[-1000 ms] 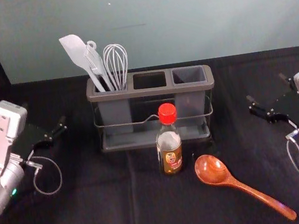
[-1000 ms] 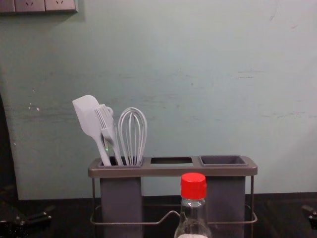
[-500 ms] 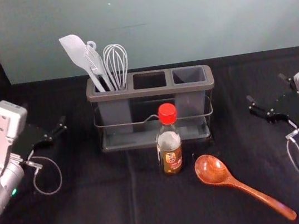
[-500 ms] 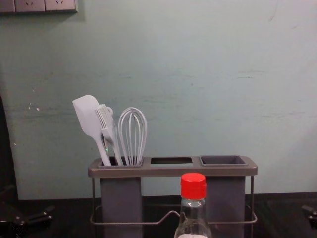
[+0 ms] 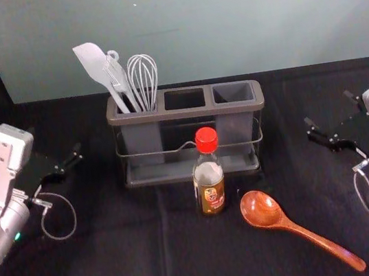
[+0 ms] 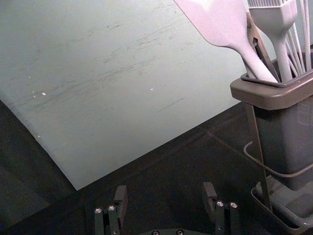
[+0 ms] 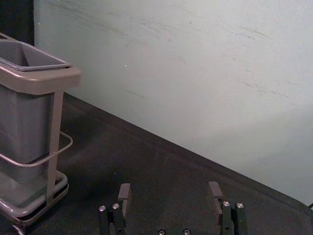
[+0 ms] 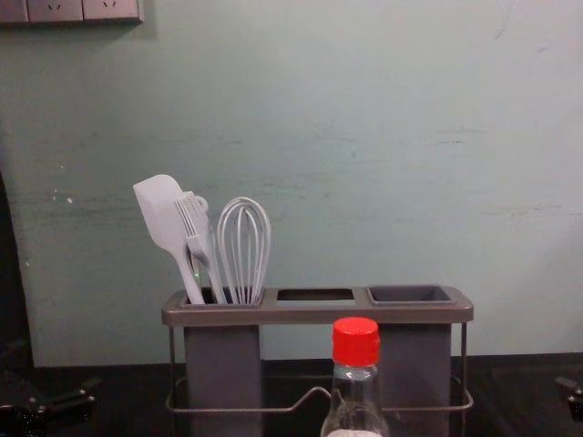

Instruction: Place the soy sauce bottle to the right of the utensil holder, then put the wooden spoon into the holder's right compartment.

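In the head view my left gripper [image 5: 58,150] is off to the left of the holder and my right gripper [image 5: 331,119] off to its right. The left wrist view shows the left gripper [image 6: 165,198] open and empty; the right wrist view shows the right gripper [image 7: 169,196] open and empty too. The grey utensil holder [image 5: 186,113] stands at the middle back, its right compartment [image 5: 232,92] empty. Upright before it is the red-capped soy sauce bottle [image 5: 208,176]. The wooden spoon [image 5: 272,215] lies right of the bottle, its handle slanting toward the front right.
A white spatula [image 5: 95,64], a brush [image 5: 119,78] and a whisk [image 5: 143,78] stand in the holder's left compartment. A pale wall [image 5: 189,26] rises behind the black-covered table [image 5: 121,272]. Sockets [image 8: 68,9] are on the wall at upper left.
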Robot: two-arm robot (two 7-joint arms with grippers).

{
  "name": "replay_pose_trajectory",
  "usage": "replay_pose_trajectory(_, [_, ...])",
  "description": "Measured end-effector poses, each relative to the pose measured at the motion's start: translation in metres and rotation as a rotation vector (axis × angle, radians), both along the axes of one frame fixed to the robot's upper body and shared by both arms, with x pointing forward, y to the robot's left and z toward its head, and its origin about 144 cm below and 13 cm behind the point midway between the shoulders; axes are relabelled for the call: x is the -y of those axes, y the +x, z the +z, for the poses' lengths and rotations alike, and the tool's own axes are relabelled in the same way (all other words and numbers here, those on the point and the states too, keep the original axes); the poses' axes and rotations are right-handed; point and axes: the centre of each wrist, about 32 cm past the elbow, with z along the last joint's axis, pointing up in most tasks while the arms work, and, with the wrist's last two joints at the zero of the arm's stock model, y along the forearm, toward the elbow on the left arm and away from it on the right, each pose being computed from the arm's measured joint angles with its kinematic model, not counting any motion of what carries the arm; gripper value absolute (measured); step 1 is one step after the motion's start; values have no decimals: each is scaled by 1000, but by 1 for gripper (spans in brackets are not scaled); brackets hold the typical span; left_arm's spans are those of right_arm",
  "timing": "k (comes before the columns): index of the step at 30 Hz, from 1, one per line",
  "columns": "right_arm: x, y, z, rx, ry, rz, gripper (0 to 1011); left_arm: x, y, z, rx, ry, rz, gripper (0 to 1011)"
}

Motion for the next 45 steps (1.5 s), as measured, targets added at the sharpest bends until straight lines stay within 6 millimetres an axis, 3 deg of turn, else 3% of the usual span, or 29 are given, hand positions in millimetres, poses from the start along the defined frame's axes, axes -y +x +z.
replay_pose_trajectory(5, [0,0,0,0,0,0,1003,0,0,0,0,0,0,1005])
replay_pose_trajectory(10, [-1,-6,17,47,14,42,1003,0,0,0,0,0,0,1005])
replay_pose_trajectory(20, [3,-52,55,4,89,141,1002,0,0,0,0,0,0,1005])
replay_pose_trajectory(23, [5,-71,64,-72,120,194,1003,0,0,0,0,0,0,1005])
replay_pose_trajectory(28, [2,-83,70,-209,142,256,1002,0,0,0,0,0,0,1005])
replay_pose_trajectory(34, [-8,-81,68,-392,154,319,1002,0,0,0,0,0,0,1005])
replay_pose_trajectory(45, [-30,-44,53,-602,117,349,1003,0,0,0,0,0,0,1005])
